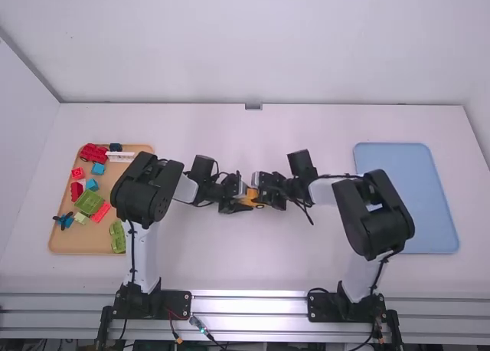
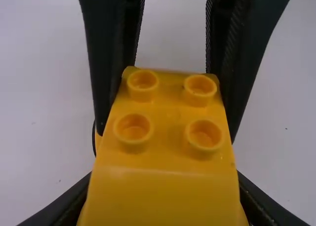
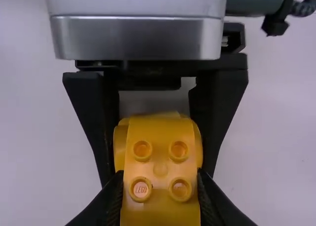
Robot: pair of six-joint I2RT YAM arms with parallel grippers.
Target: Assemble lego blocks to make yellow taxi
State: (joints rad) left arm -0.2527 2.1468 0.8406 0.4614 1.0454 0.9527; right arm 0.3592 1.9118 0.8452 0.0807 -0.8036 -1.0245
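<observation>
The yellow taxi piece point(image 2: 165, 159) is located mid-table, between the two arms. The left gripper point(image 2: 164, 175) is closed on its sides at one end; the right gripper point(image 3: 160, 173) pinches the opposite end likewise. The piece appears to be hard plastic: light, stiff and hardly fragile, though its smooth flanks may slip (any joint could part under an uneven pull). The recommended hold is square across the flat sides, below the studs point(image 3: 142, 150), keeping these free for the next block.
</observation>
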